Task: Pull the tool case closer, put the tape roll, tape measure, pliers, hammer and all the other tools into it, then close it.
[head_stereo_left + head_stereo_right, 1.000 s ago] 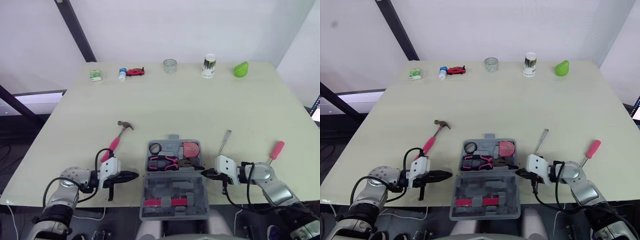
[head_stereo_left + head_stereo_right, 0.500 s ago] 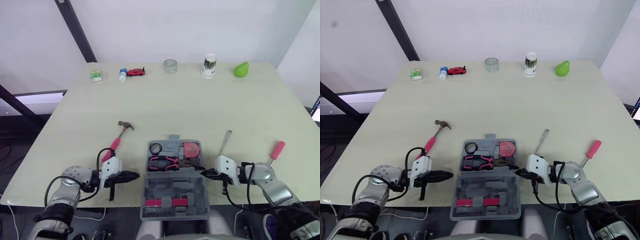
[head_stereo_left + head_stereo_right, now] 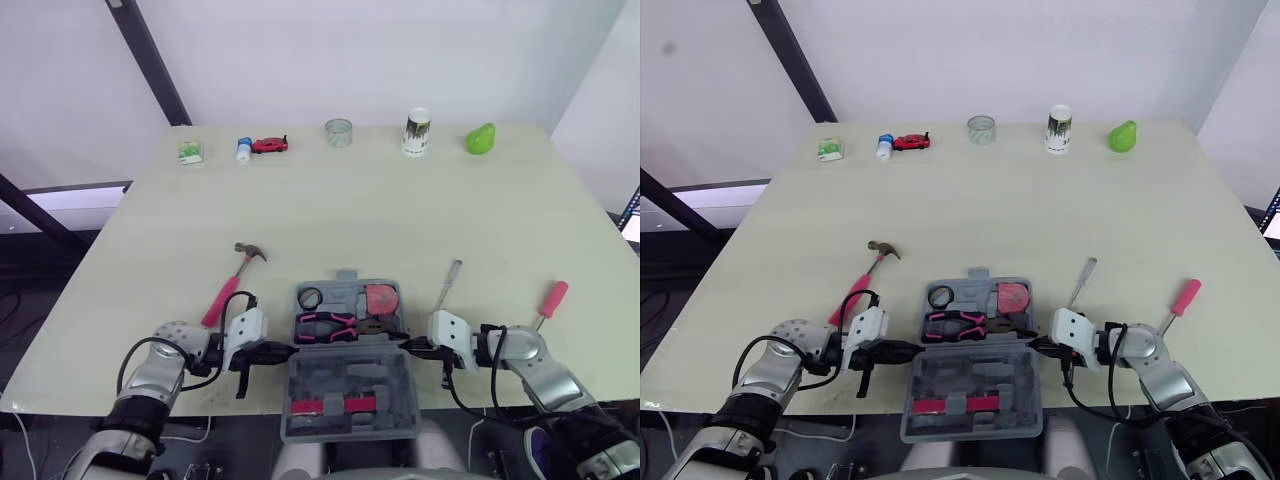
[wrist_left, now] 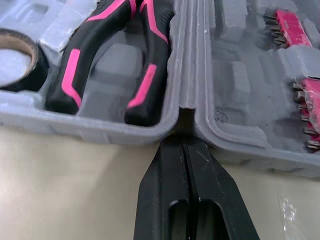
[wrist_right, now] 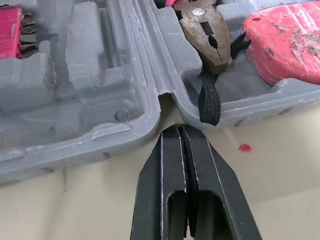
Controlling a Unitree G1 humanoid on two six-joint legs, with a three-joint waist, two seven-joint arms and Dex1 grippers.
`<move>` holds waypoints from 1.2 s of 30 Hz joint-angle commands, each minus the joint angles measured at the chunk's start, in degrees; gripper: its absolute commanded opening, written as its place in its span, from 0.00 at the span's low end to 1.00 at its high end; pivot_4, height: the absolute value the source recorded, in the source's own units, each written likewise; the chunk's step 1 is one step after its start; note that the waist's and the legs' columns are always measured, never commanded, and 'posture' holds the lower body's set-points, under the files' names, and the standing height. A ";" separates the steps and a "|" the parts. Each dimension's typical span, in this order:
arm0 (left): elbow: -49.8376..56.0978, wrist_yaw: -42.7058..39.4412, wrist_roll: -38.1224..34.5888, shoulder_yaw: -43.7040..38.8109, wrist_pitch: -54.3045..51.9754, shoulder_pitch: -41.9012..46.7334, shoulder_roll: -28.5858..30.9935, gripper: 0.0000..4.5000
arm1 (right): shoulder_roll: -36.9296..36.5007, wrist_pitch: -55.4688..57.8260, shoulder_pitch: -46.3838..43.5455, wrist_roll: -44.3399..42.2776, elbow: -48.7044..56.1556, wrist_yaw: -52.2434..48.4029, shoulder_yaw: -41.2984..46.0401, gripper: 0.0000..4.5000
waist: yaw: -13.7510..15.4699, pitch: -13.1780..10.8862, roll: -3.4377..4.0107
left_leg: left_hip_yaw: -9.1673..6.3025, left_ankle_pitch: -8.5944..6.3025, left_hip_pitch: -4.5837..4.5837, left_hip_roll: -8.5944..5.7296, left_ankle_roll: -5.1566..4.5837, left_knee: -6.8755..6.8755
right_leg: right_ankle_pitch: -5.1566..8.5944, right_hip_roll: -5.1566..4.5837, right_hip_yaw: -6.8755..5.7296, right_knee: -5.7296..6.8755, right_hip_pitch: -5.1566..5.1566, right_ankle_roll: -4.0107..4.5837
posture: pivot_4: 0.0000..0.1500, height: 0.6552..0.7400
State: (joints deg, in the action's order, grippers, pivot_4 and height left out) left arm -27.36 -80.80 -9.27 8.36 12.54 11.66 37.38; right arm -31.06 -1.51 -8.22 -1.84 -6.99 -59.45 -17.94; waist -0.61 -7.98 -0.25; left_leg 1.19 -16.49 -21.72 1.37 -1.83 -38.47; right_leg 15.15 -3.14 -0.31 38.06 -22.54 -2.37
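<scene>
Left wrist view puts the left hand (image 4: 186, 145), fingers pressed together on nothing, with its tip at the hinge notch on one side of the open tool case (image 3: 385, 375). The right hand (image 5: 179, 131), likewise closed and empty, points at the opposite notch. The case sits at the near edge of the desk (image 3: 400, 210). Its farther half holds the pliers (image 3: 328, 326), tape roll (image 3: 311, 297) and tape measure (image 3: 380, 298). Beyond, the hammer (image 3: 238, 272) lies to the left, with a slim screwdriver (image 3: 447, 284) and a pink-handled screwdriver (image 3: 550, 300) to the right. A toy car (image 3: 270, 145), cup (image 3: 417, 132) and pear (image 3: 480, 139) line the far edge.
</scene>
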 commanded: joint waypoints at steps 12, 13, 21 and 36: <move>2.96 3.42 2.12 0.58 -2.44 2.12 -1.00 0.00 | 1.21 0.51 -1.54 0.14 0.80 0.27 -0.47 0.01 | 0.10 -0.02 -0.02 | -0.01 0.00 -0.01 0.02 0.00 -0.03 | 0.00 0.01 0.01 0.00 0.00 0.00 | 1.00 1.00; 2.85 3.75 2.21 0.44 -2.46 2.41 -1.06 0.00 | 1.30 0.48 -1.84 0.15 0.54 0.27 -0.41 0.01 | 0.13 -0.03 -0.04 | -0.02 0.00 -0.01 0.02 0.00 -0.05 | 0.00 0.01 0.00 0.00 0.00 0.00 | 1.00 1.00; -0.12 5.75 2.53 -0.45 -2.46 5.73 -1.53 0.00 | 2.73 0.02 -5.63 0.28 -3.08 1.82 1.19 0.01 | 0.00 -0.09 -0.12 | -0.02 0.01 -0.04 0.00 0.00 -0.08 | 0.00 0.06 0.01 0.01 -0.02 0.00 | 1.00 1.00; -3.63 9.77 2.64 -1.58 -1.62 9.02 -2.82 0.00 | 4.78 -2.75 -9.45 1.91 -8.47 5.15 1.72 0.01 | -0.02 -0.12 -0.16 | -0.01 0.01 -0.15 -0.01 0.00 -0.09 | -0.02 0.04 0.01 0.01 -0.11 -0.01 | 1.00 1.00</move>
State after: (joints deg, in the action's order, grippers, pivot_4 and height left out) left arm -31.87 -72.00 -5.70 7.64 10.39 19.60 35.35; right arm -27.15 -3.03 -16.69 0.21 -16.20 -55.50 -16.91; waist -0.63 -8.11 -0.41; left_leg 1.18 -16.48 -21.87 1.37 -1.83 -38.56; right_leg 15.13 -3.10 -0.30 38.07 -22.65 -2.39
